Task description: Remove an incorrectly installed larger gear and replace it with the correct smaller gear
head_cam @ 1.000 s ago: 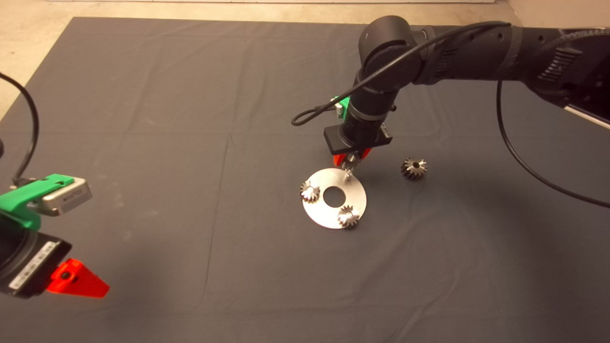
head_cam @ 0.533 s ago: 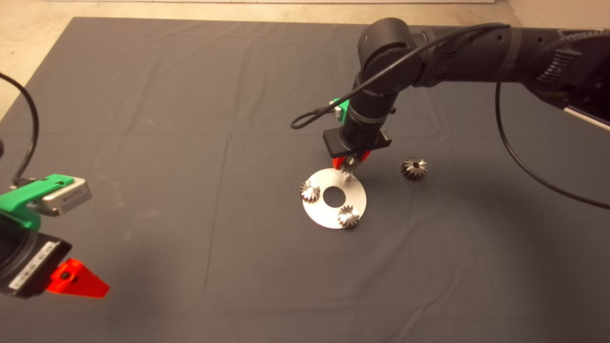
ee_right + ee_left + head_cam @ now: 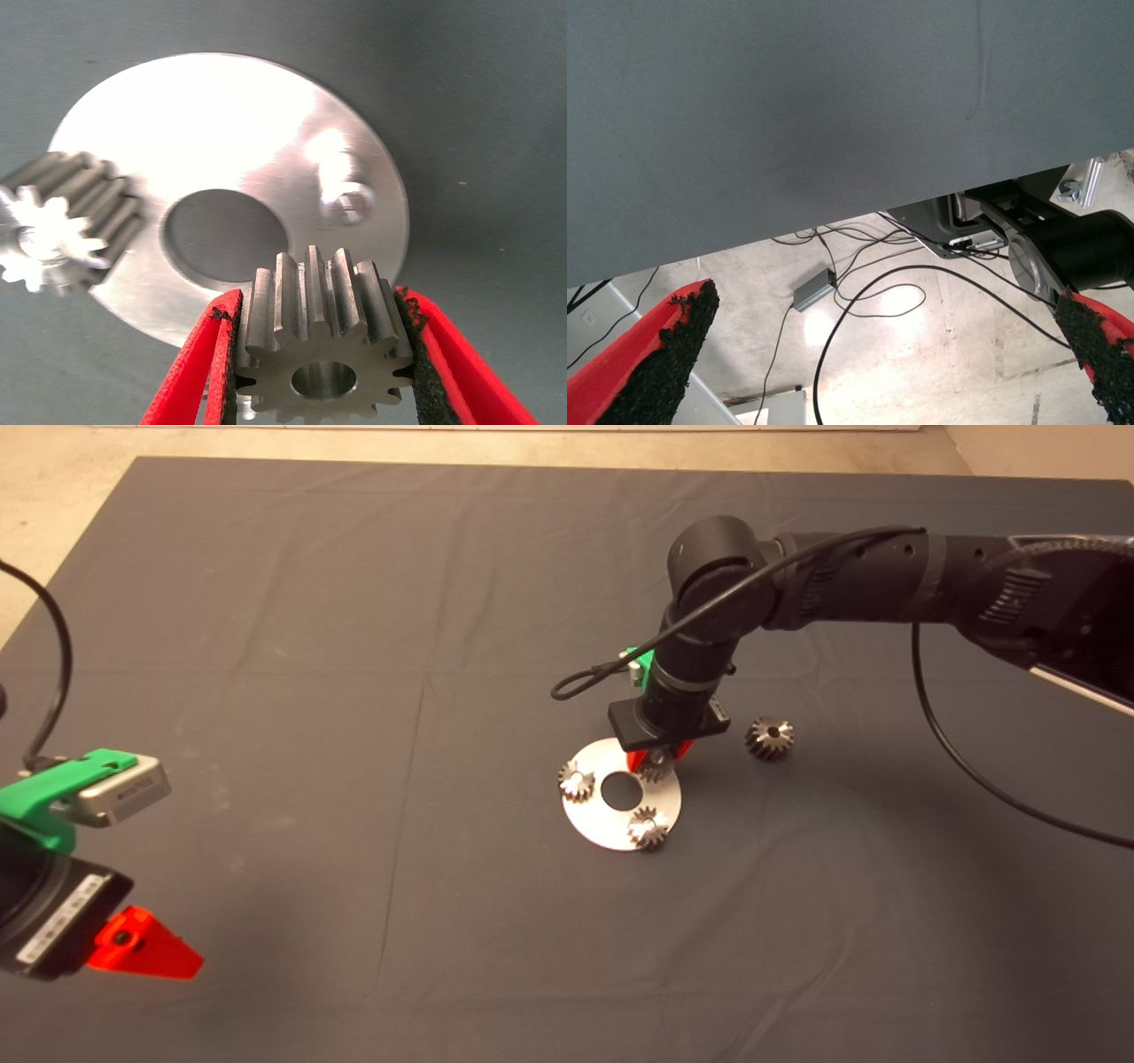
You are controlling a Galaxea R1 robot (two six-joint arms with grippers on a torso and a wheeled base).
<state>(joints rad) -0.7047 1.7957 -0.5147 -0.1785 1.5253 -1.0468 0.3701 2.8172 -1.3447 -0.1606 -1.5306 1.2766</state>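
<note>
From the overhead camera I saw a dark mat (image 3: 266,646) covering the table, with a shiny round metal plate (image 3: 589,824) lying flat a little right of the middle. The plate had a round centre hole (image 3: 621,791). Two shiny small gears (image 3: 577,781) sat on it, one at its left edge and the other (image 3: 648,828) at its near edge.

My right arm (image 3: 850,589) reached in from the right side and bent down over the far right part of the plate. The right gripper (image 3: 657,761) pointed downward there, its two red fingers closed on the smaller gear (image 3: 657,767). In the right wrist camera I saw that gear (image 3: 316,336) clamped between the black pads (image 3: 410,345), teeth pressed against both, its round bore facing the camera. A bare metal pin (image 3: 347,205) stood up from the plate (image 3: 221,115) beyond the held gear. I could not tell whether the gear touched the plate.

The larger gear (image 3: 769,738) lay on the mat to the right of the plate, near it but apart, and nothing held it.

My left gripper (image 3: 142,946) waited at the lower left edge of the overhead view. Its wrist camera showed the two fingers (image 3: 660,354) spread wide apart with nothing between them, above a floor with loose cables (image 3: 859,292).
</note>
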